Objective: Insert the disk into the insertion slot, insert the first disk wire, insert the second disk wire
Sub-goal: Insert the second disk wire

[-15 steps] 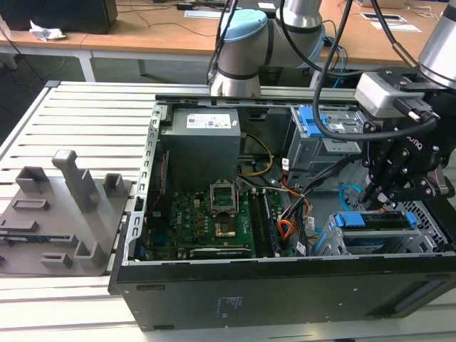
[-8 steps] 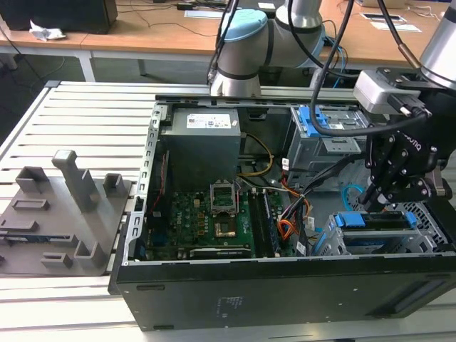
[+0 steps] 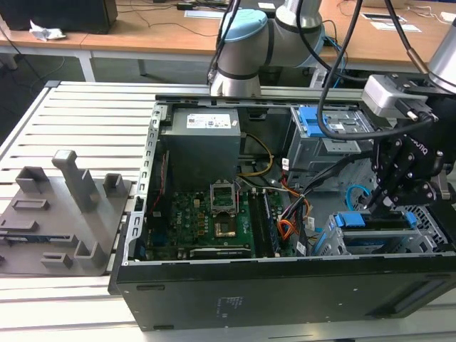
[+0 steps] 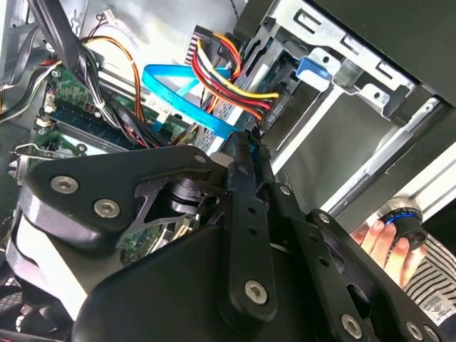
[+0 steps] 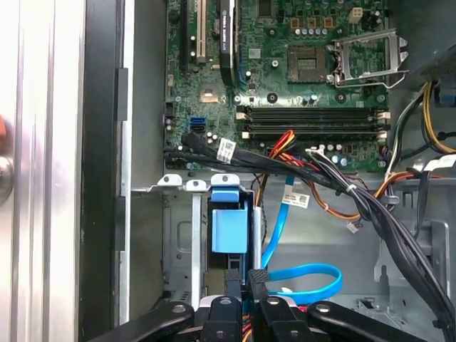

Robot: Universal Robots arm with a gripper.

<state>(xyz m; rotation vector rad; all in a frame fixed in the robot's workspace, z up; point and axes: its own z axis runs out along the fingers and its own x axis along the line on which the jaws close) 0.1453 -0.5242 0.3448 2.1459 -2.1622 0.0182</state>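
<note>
The gripper (image 3: pixel 377 201) hangs inside the open computer case (image 3: pixel 285 285), at about 3 o'clock from the motherboard (image 3: pixel 206 221) in the exterior view. Its jaws stand narrow, pinched around a dark connector (image 5: pixel 256 276) on the blue cable (image 5: pixel 299 274). The disk (image 5: pixel 229 228), in its blue carrier, sits in the insertion slot (image 3: pixel 335 242) just beneath.

One arm (image 3: pixel 246 50) with one gripper (image 3: pixel 388 196) reached into one computer case (image 3: pixel 285 299). Inside lay one motherboard (image 3: pixel 203 221), one power supply (image 3: pixel 203 142), two drive cages (image 3: pixel 331 139) (image 3: pixel 377 239) and one blue cable (image 5: pixel 303 274). One grey fixture (image 3: pixel 60 214) stood outside.
</note>
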